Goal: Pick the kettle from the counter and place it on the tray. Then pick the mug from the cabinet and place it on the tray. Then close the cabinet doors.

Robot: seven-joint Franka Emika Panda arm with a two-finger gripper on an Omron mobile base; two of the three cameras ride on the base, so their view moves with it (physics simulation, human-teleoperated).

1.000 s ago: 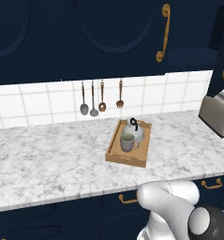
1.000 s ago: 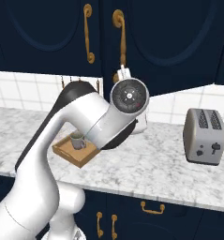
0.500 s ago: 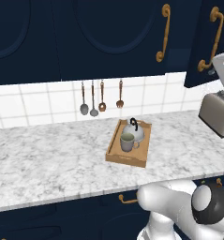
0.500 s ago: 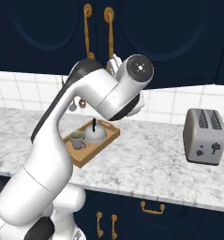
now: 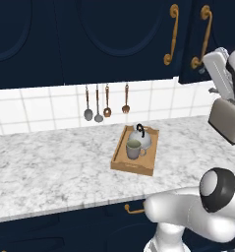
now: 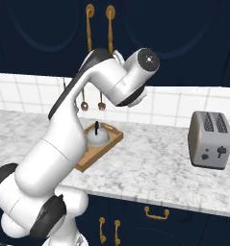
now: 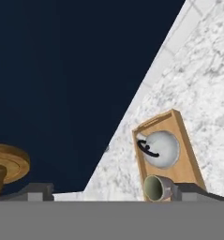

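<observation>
Gripper raised beside the navy cabinet door, well above the counter; only the two dark fingertips visible, standing wide apart with nothing between them. One brass handle mount cut off at the left edge of the hand view.

One kettle and one mug on the single wooden tray, mug at the near end, touching or just beside the kettle. From the right base view, mug hidden behind the arm, kettle in plain view, tray half hidden.

Two long brass door handles side by side overhead. Four utensils hanging on the tiled wall behind the tray. One silver toaster far to the right on the counter, partly masked by the arm in the left base view.
</observation>
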